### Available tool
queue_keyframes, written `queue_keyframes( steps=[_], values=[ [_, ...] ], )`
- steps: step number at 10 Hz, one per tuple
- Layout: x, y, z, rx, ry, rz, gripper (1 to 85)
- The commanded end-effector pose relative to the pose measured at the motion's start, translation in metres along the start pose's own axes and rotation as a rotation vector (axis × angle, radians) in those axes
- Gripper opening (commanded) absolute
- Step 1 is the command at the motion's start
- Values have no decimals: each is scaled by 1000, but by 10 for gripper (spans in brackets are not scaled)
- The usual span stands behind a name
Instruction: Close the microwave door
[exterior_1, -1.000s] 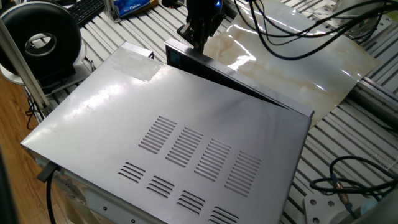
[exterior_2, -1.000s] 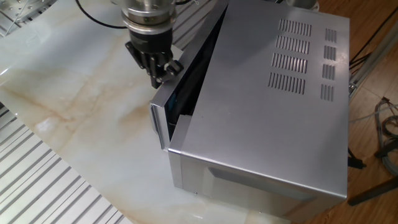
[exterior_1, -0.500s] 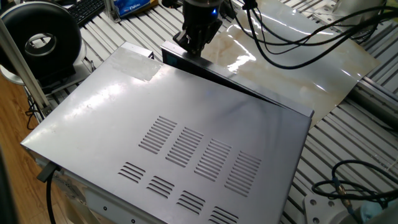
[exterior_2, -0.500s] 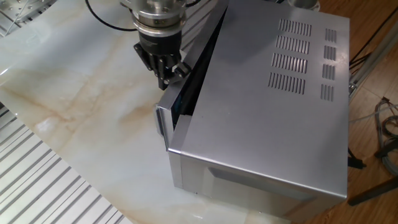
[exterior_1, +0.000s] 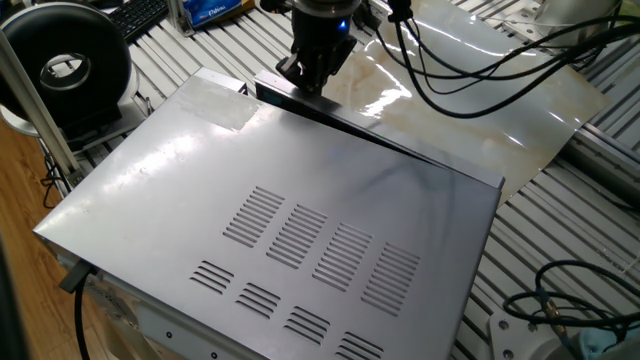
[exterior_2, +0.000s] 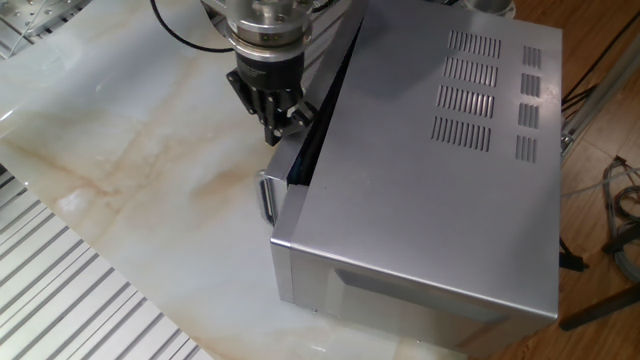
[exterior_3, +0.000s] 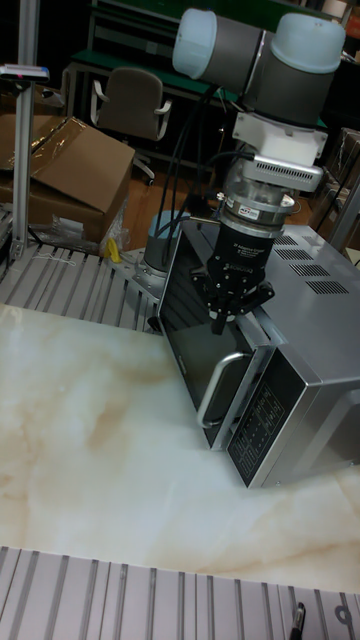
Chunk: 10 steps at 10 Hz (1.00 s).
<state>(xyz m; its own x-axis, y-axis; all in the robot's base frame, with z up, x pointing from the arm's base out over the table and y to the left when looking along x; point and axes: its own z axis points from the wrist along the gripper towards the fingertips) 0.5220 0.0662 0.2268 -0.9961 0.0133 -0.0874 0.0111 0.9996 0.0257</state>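
Note:
The microwave is a large silver-grey box with vent slots on top, also in the other fixed view and the tall view. The microwave door is a thin dark panel, ajar by a narrow wedge-shaped gap. Its glossy face and silver handle show in the tall view, and its edge in the other fixed view. My gripper points down with its fingers together, pressed against the door's outer face near the free end. It holds nothing.
A beige marbled sheet covers the table in front of the door. A round black fan stands left of the microwave, with a keyboard behind it. Black cables hang from the arm. A cardboard box and a chair stand beyond the table.
My gripper has moved toward the microwave body, pushing the door's free end with it. The gap between door and microwave has narrowed.

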Motion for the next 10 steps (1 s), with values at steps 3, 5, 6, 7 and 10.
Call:
queue_keyframes(
  steps=[3, 5, 6, 7, 10],
  values=[
    [3, 23, -4, -25, 0, 23, 10],
    [4, 20, -3, -18, 1, 21, 10],
    [4, 19, -3, -18, 1, 23, 10],
    [4, 19, -3, -18, -1, 30, 10],
    [1, 18, -3, -12, -2, 82, 10]
  ],
)
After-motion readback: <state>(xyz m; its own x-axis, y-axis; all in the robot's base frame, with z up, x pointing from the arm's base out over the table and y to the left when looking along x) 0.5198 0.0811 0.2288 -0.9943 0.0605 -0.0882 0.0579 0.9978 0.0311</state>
